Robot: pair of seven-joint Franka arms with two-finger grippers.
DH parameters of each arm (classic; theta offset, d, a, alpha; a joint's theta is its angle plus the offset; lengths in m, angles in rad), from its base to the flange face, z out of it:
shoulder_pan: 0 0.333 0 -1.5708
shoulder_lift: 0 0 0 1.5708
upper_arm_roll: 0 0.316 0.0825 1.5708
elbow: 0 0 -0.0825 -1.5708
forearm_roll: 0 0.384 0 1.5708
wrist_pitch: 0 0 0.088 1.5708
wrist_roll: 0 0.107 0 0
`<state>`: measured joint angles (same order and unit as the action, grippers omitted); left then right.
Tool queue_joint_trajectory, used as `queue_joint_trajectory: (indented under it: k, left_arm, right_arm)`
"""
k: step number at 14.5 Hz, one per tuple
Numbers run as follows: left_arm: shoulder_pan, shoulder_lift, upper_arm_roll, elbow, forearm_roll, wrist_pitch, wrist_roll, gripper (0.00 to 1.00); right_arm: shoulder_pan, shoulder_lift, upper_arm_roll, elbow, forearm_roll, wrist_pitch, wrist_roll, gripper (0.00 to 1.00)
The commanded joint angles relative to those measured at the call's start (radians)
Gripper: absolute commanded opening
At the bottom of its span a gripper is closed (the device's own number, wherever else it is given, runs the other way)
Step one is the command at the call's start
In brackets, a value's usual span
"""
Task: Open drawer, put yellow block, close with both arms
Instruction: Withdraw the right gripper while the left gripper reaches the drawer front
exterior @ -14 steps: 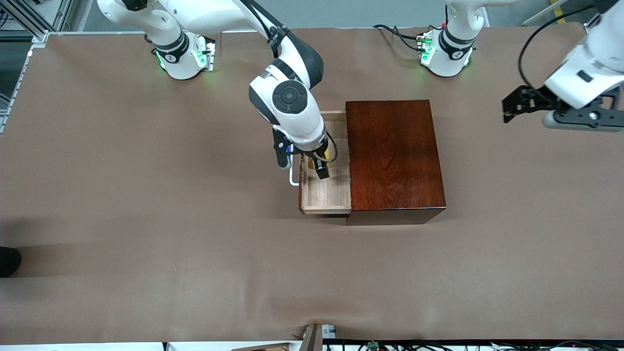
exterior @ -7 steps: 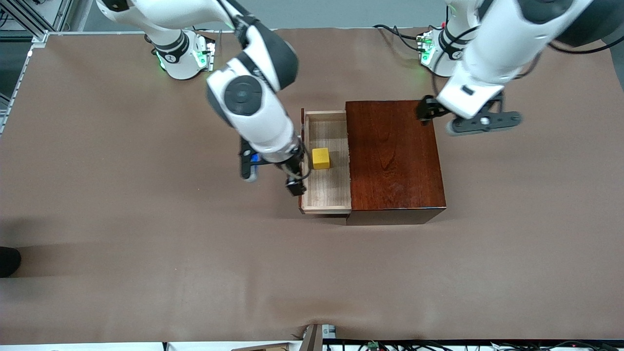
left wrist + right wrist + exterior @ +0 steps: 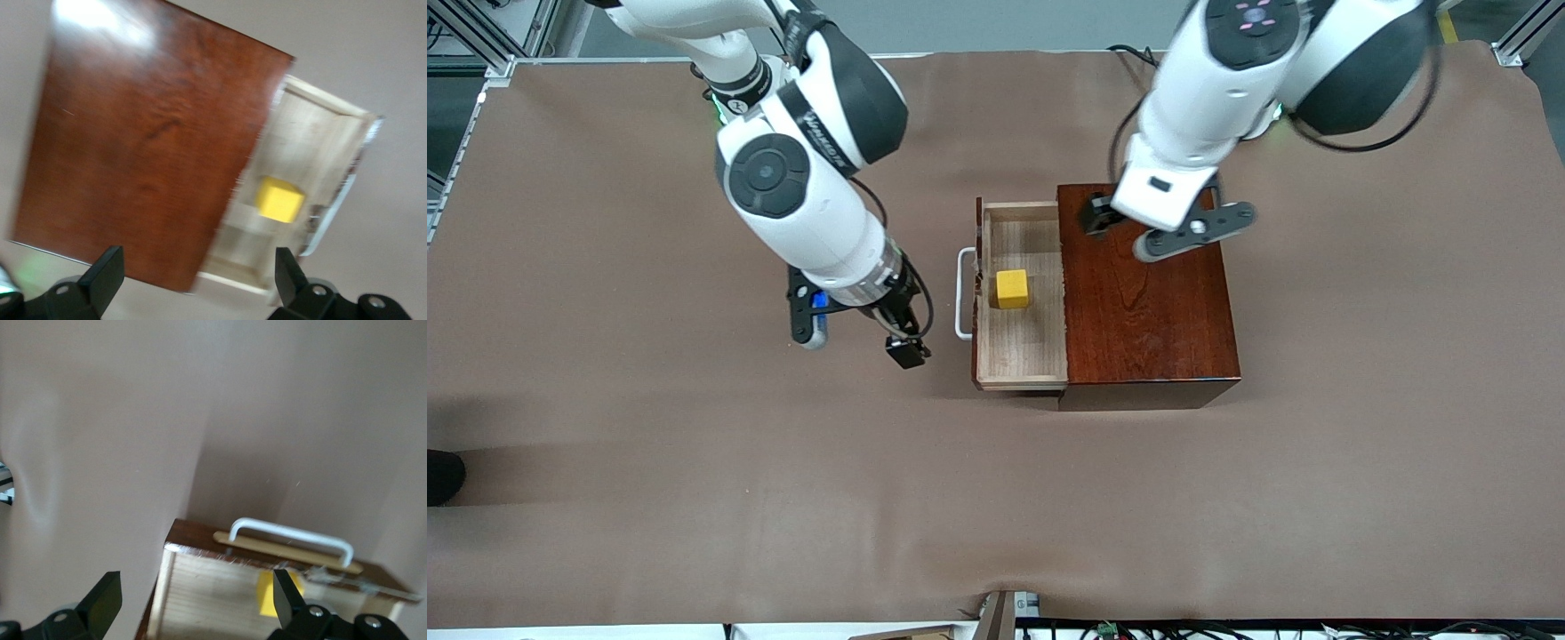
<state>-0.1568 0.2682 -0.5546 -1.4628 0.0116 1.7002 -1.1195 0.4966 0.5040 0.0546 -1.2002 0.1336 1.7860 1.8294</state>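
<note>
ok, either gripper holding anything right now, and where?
Nothing is held. The right gripper is open over the table, the left gripper open above the dark red-brown wooden box. The small yellow block lies in the drawer.

High front camera overlooks table; both wrist cameras (closer) share the drawer (image 3: 1021, 302).

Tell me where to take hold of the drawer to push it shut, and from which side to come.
Take the white bar handle on the drawer front. It stands off the front with a gap for fingers, and it faces the right arm's end of the table, so come from there. The open right end effector hangs over the table on that side; the open left end effector is over the wooden box.
</note>
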Motion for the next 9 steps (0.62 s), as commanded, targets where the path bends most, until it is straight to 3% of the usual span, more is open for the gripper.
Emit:
queue_joint_trajectory:
  k: [1, 6, 9]
  left_arm:
    - [-0.071, 0.107, 0.002, 0.076, 0.040, 0.093, -0.187, 1.00]
    - [-0.187, 0.258, 0.013, 0.160, 0.117, 0.260, -0.514, 1.00]
    - [-0.294, 0.336, 0.092, 0.179, 0.142, 0.422, -0.686, 1.00]
  right_arm:
    - [-0.059, -0.062, 0.014, -0.005, 0.000, -0.077, -0.139, 1.00]
    - [-0.145, -0.125, 0.016, -0.005, 0.005, -0.164, -0.390, 1.00]
    - [-0.173, -0.157, 0.013, -0.005, -0.002, -0.249, -0.623, 1.00]
